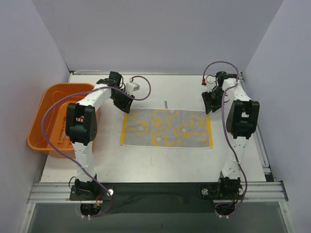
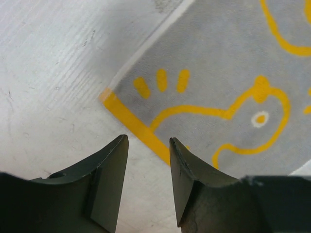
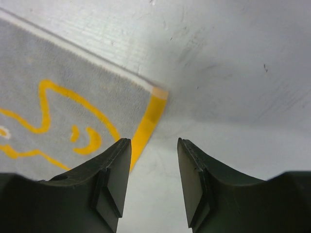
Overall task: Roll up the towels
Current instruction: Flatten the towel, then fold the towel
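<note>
At the left, the left arm is covering part of the orange plastic tub [image 1: 38, 121], but much of its inside can be made out. The left gripper [image 1: 121, 104] is hovering over the towel's far left corner. In the left wrist view its dark, wedge-shaped fingers [image 2: 109, 170] are standing apart with nothing between them, and their bases are running out of frame.

The towel [image 1: 167, 128] is lying flat and unrolled at the middle of the pale, scuffed table [image 1: 160, 165]. It is a soft grey cloth with yellow line drawings and yellow bands on its short edges. Just past its far edge a small dark mark is showing, too small to identify.

At the far right corner the right gripper [image 1: 211, 106] is hanging with its fingers [image 3: 114, 179] spread, holding nothing.
</note>
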